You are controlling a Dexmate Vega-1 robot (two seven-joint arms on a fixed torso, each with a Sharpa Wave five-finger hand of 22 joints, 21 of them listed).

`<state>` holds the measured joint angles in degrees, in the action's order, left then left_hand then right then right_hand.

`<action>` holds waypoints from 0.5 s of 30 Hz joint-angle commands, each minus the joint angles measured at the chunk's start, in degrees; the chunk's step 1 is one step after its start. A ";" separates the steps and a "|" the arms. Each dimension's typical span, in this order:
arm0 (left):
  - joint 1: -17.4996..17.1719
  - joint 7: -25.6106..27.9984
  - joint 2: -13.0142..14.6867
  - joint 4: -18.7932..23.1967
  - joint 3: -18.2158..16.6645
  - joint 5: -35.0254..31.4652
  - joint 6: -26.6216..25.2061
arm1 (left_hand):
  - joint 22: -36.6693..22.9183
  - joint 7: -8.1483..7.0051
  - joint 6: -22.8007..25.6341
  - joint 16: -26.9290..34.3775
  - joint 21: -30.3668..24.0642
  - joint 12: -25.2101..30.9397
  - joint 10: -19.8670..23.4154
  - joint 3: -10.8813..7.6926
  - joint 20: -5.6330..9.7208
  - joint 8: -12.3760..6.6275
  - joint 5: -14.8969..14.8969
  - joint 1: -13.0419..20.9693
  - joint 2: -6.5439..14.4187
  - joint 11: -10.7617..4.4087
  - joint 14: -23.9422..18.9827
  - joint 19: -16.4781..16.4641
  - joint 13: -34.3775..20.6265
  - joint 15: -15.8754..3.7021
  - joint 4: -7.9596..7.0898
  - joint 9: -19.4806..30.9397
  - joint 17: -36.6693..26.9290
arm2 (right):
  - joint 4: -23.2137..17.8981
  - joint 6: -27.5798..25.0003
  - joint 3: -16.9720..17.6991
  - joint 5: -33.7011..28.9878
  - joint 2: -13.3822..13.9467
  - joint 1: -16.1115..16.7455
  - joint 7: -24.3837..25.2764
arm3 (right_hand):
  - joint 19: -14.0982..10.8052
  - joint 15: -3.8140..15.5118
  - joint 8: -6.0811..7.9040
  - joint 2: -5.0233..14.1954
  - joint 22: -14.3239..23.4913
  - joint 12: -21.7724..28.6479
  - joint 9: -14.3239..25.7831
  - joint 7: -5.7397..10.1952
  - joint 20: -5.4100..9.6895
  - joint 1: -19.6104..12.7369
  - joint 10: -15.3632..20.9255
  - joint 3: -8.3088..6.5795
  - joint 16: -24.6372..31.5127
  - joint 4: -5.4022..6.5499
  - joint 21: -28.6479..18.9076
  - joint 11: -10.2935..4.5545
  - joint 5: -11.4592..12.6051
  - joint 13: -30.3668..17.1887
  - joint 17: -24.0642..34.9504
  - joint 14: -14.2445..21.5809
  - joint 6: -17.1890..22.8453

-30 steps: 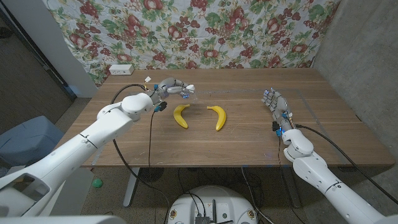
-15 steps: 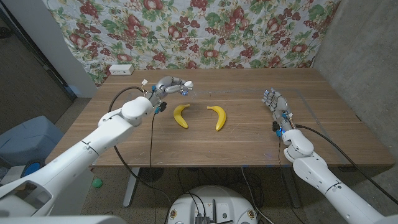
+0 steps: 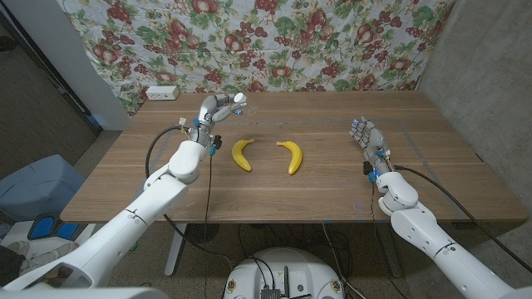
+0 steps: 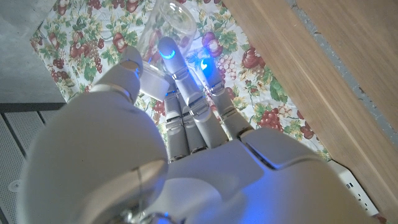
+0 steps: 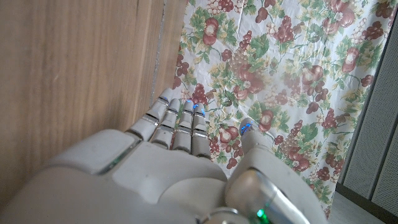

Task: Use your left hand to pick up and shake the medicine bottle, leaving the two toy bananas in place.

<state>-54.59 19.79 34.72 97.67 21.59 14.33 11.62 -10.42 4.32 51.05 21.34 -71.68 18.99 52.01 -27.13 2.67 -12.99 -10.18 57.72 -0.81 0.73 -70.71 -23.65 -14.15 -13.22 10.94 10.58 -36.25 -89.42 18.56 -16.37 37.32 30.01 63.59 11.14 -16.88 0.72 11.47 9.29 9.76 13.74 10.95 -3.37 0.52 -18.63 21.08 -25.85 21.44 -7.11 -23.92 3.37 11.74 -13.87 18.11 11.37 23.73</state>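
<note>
Medicine bottle: the clear medicine bottle (image 4: 166,18) was in my left hand (image 3: 218,105), lifted off the table over the far left part, its body see-through against the floral cloth.
Left hand: my fingers (image 4: 180,74) were wrapped round the bottle with the thumb on the other side; the grip was clamped on it.
Left toy banana: the left toy banana (image 3: 241,154) lay on the wood, near and just in front of my raised left hand, apart from it.
Right toy banana: the right toy banana (image 3: 291,155) lay beside the first, a gap between them, curving the opposite way.
Right hand: my right hand (image 3: 368,138) was at the table's right side, well apart from both bananas, fingers straight and close together, holding nothing.
Table: the wooden table (image 3: 332,187) carried both bananas.
Backdrop: a floral cloth (image 3: 274,41) hung behind the far edge.
</note>
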 commanded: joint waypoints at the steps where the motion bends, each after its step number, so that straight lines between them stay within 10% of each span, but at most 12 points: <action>1: -1.26 2.24 -2.10 -0.73 -1.20 -1.39 2.50 | -0.03 -4.02 8.58 0.02 -0.60 0.31 16.21 -1.77 7.25 -0.26 -0.39 6.94 7.31 -11.17 -0.35 0.14 -17.42 -0.28 -1.16 5.49 -0.33 | 0.00 -0.17 -0.19 -0.12 -0.13 -0.03 0.14 | -0.53 -0.08 0.03 0.17 0.21 -0.37 0.15 -0.18 -0.09 0.10 0.29 0.03 -0.25 -0.04 0.24 -0.01 0.19 0.02 0.08 0.67 -0.03; 15: 0.13 -3.57 3.09 4.44 -0.43 0.48 -9.05 | -0.02 -4.06 8.69 -0.34 -0.80 -0.08 16.37 -1.82 7.28 -0.15 -0.29 6.98 7.31 -11.31 -0.36 0.24 -16.97 -0.28 -1.11 5.48 -0.16 | -0.03 0.26 -0.02 0.08 -0.14 0.23 -0.11 | -0.61 -0.04 0.04 0.17 0.21 -0.40 0.15 -0.22 -0.08 0.13 0.23 0.04 -0.30 -0.03 0.47 0.03 0.19 0.03 0.08 0.70 -0.02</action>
<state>-55.41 19.87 34.84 99.31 20.73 13.68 9.19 -10.42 4.38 51.13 21.34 -72.13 18.86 52.01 -27.36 2.67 -12.85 -10.17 57.81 -0.89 0.73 -70.83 -23.66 -14.17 -13.31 11.17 10.58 -36.24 -89.40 18.46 -16.50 37.26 29.90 63.65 11.19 -17.09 0.61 11.48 9.29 9.76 13.74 10.95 -3.37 0.30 -18.63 21.08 -25.86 21.17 -7.11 -23.50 3.37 11.74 -13.87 18.11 11.48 23.73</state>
